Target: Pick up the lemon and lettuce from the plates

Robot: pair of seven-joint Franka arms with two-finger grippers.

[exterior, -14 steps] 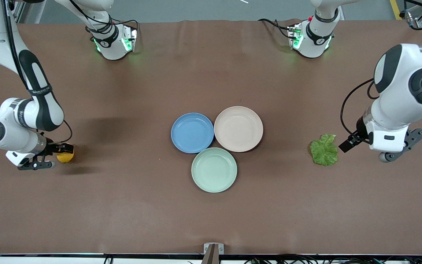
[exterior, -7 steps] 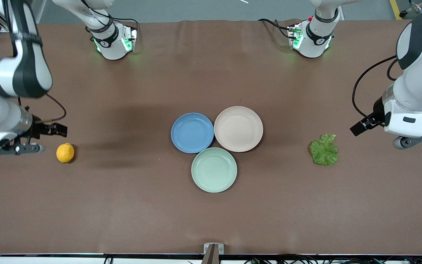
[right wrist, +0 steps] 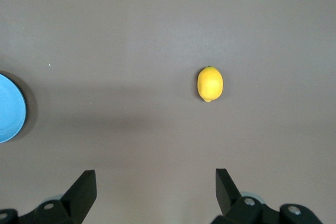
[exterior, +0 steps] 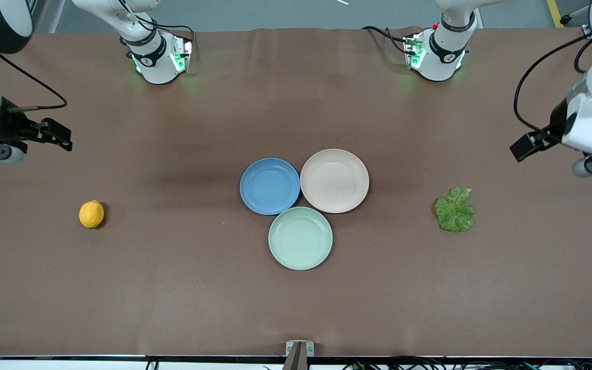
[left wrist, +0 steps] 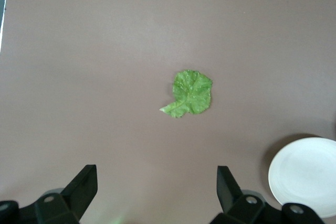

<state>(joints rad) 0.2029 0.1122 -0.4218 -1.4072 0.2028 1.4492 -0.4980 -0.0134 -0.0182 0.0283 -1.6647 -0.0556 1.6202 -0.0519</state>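
The lemon (exterior: 91,214) lies on the brown table toward the right arm's end, off any plate; it also shows in the right wrist view (right wrist: 210,84). The lettuce (exterior: 455,210) lies flat on the table toward the left arm's end and shows in the left wrist view (left wrist: 189,94). The blue plate (exterior: 270,185) and beige plate (exterior: 334,180) sit empty at mid-table, touching. My right gripper (exterior: 59,136) (right wrist: 156,187) is open and empty, raised above the table beside the lemon. My left gripper (exterior: 524,146) is open and empty, raised beside the lettuce (left wrist: 156,184).
A mint-green plate (exterior: 300,238) sits empty against the other two, nearer the front camera. The blue plate's edge (right wrist: 9,108) shows in the right wrist view and the beige plate's rim (left wrist: 307,177) in the left wrist view. The arm bases (exterior: 160,56) stand along the table's back edge.
My right gripper has risen away from the lemon toward the bases. My left gripper has risen away from the lettuce. Lemon and lettuce have stayed put.
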